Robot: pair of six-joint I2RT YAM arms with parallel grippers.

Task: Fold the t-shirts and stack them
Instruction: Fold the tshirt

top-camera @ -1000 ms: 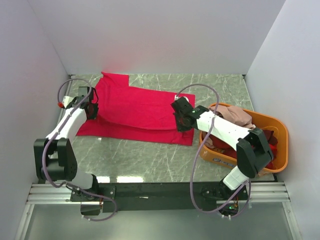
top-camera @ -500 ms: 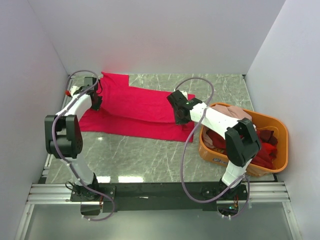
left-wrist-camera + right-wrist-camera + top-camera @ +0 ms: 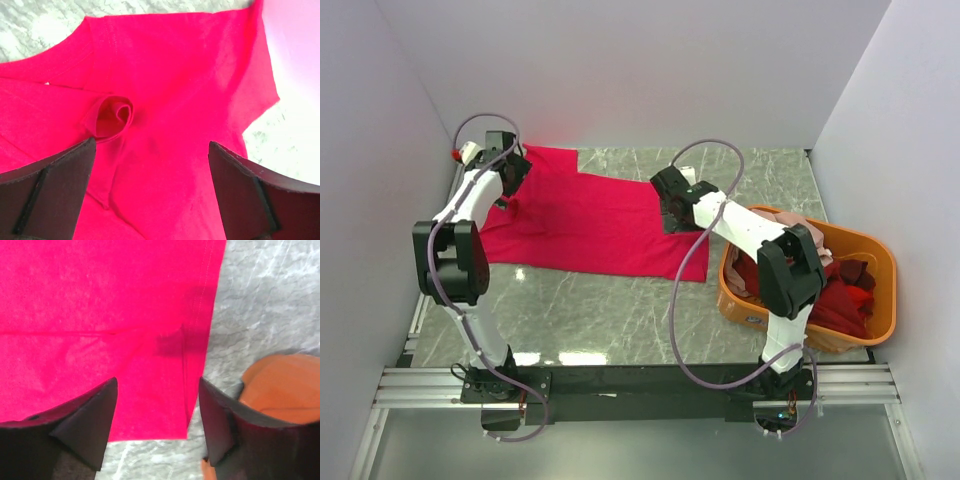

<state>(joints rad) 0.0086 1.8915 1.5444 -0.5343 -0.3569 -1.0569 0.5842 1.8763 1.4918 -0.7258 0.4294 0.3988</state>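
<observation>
A bright crimson-pink t-shirt point(image 3: 590, 220) lies folded lengthwise on the marble table. My left gripper point(image 3: 512, 178) hovers over its left end, open and holding nothing. In the left wrist view the left gripper point(image 3: 151, 145) stands wide above the cloth point(image 3: 190, 75), and a small curled pucker point(image 3: 112, 117) lies just ahead of it. My right gripper point(image 3: 670, 212) is over the shirt's right end, open too. The right wrist view shows that gripper point(image 3: 157, 382) above the hem corner point(image 3: 185, 420), with nothing between the fingers.
An orange basket point(image 3: 888, 262) stands at the right, close to the right arm, with dark red point(image 3: 840, 300) and pale pink point(image 3: 800, 230) t-shirts in it. Its rim point(image 3: 285, 385) shows in the right wrist view. White walls close in the table on three sides.
Both grippers carried the shirt's edge toward the back, then opened and let go. The shirt now lies flatter, folded over. Both arms reach farther back.
</observation>
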